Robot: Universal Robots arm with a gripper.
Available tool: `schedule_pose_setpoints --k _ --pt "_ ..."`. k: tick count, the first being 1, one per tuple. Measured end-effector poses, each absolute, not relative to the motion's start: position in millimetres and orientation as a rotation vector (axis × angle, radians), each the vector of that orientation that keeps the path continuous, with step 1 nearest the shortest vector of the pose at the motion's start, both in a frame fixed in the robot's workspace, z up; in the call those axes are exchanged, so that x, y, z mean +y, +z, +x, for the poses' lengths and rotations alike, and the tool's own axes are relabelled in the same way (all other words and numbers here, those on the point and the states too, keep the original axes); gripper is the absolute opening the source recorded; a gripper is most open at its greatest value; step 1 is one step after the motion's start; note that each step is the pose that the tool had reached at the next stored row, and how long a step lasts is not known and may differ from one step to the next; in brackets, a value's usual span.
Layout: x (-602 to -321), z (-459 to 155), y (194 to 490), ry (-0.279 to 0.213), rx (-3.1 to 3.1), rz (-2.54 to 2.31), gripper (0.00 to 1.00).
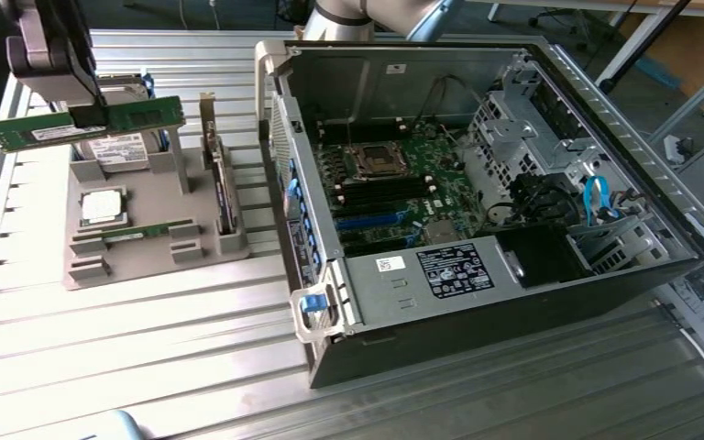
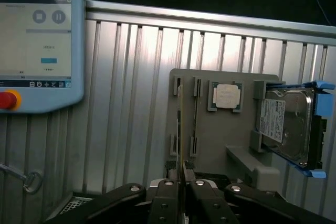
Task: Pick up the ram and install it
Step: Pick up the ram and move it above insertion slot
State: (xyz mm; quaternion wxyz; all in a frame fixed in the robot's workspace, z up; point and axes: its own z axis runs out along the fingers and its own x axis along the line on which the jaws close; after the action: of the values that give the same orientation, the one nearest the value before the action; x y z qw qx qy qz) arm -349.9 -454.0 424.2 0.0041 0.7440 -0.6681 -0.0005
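- Exterior view: the dark two-fingered gripper [image 1: 87, 116] hangs above the far end of the grey moulded plastic holder block [image 1: 144, 261], its fingers pinched onto the middle of the ram [image 1: 142, 114], a long, thin green circuit-board stick with a white sticker
- The ram is held level and lifted clear of the holder, with both ends reaching past the fingers
- On the holder lie a square silver processor chip [image 1: 102, 206] and, beneath the raised ram, a silver hard drive with a white label [image 1: 117, 148]
- An open black and silver computer case [image 1: 548, 312] lies on its side just beside the holder, towards the exterior view's right, its green motherboard [image 1: 401, 183] uncovered
- The holder and case both rest on the ribbed aluminium table [image 1: 120, 367]
- Wrist view: the black fingers [image 2: 164, 203] press together on the ram [image 2: 180, 129], seen edge-on over the holder [image 2: 220, 140]
- The processor chip [image 2: 227, 96] and the hard drive [image 2: 286, 124] in its blue bracket sit on the holder
- A pale blue touchscreen pendant with a red button [image 2: 37, 45] lies well away from the holder on the table [image 2: 131, 103]
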Motion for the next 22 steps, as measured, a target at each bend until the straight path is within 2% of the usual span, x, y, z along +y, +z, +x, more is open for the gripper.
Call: schedule_pose_setpoints --k 22 --pt "-454 -327 424 0.001 -2.092 2.330 0.14"
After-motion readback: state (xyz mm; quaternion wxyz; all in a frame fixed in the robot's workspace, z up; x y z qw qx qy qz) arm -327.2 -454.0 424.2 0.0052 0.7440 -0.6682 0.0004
